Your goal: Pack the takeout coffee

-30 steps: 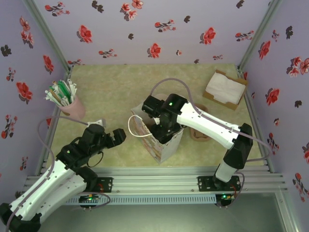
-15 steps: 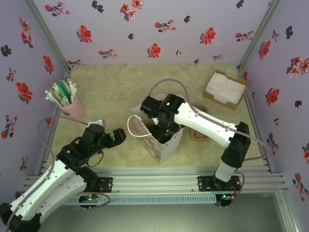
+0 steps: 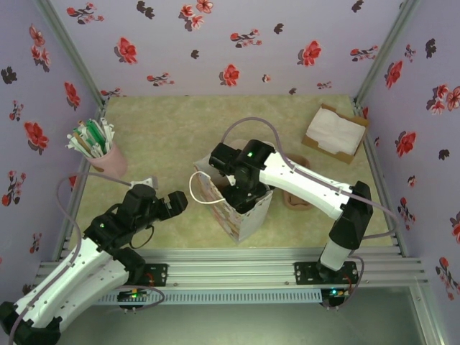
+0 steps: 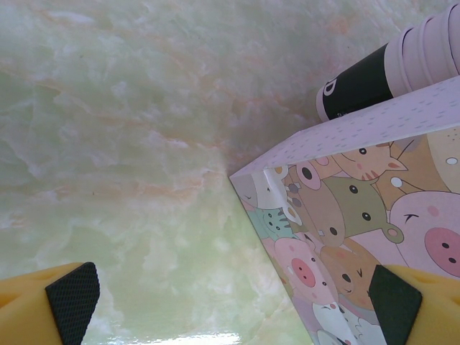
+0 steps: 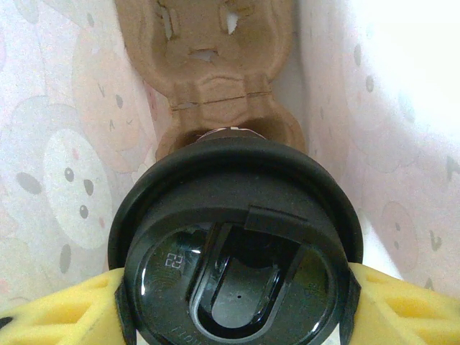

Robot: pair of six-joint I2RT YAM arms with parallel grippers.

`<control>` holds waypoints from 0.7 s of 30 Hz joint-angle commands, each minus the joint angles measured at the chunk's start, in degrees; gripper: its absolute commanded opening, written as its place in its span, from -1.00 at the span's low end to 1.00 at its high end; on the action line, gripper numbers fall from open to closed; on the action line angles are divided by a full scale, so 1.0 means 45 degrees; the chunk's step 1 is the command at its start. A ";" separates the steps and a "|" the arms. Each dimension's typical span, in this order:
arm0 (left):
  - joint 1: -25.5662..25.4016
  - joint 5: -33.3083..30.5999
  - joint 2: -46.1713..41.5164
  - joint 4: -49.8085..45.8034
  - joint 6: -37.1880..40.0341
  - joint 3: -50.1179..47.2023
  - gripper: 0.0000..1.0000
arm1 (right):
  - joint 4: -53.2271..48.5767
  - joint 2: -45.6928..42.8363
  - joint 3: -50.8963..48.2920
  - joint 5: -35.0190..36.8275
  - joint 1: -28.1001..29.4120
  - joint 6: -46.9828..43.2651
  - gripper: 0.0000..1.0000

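Right hand (image 5: 236,302) gripped the takeout coffee (image 5: 233,237) at lid level; it looked light, slick, crushable, so squeeze gently.

Over the last second your right arm (image 3: 302,180) has shifted very slightly left, the right jaws staying in the mouth of the gift bag (image 3: 244,219). Its elbow (image 3: 356,194) has followed.
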 commanded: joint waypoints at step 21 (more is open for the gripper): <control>0.0020 -0.0170 0.0110 0.0144 -0.0025 -0.0054 0.98 | -0.0094 0.0243 -0.0026 -0.0391 -0.0104 -0.0244 0.31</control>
